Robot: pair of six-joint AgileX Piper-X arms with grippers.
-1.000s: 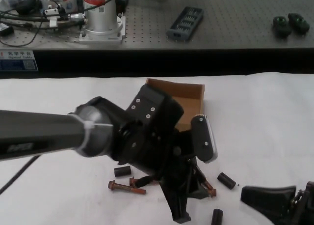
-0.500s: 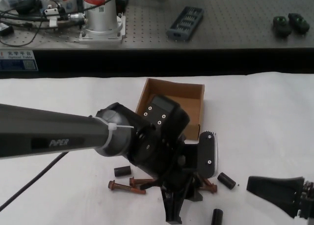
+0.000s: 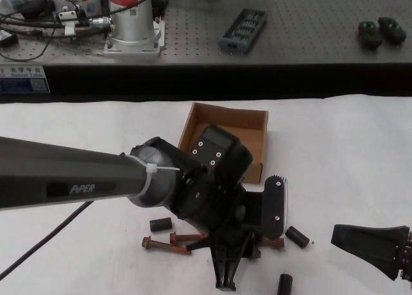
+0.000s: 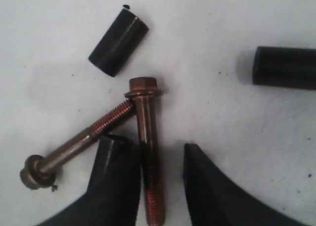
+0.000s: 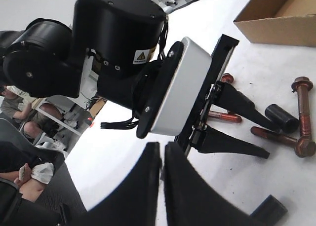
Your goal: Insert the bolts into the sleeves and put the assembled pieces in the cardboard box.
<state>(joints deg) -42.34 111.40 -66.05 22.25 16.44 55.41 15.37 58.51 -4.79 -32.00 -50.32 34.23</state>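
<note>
While the left tool (image 4: 150, 144) stands partly open astride a bolt (image 4: 147, 132), the right tool (image 5: 161, 148) is closed, empty.

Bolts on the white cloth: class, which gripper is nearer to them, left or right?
Left. The left gripper has its open jaws straddling the shank of one bolt. The right gripper sits off to the side, shut, well clear of it.

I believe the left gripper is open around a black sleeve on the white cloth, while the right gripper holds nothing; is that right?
Not quite. The left wrist view shows the left gripper open around a copper-coloured bolt, not a black sleeve; the nearest black sleeve lies right up against its left finger. The rest stands: it is on the white cloth, and the right gripper holds nothing.
</note>
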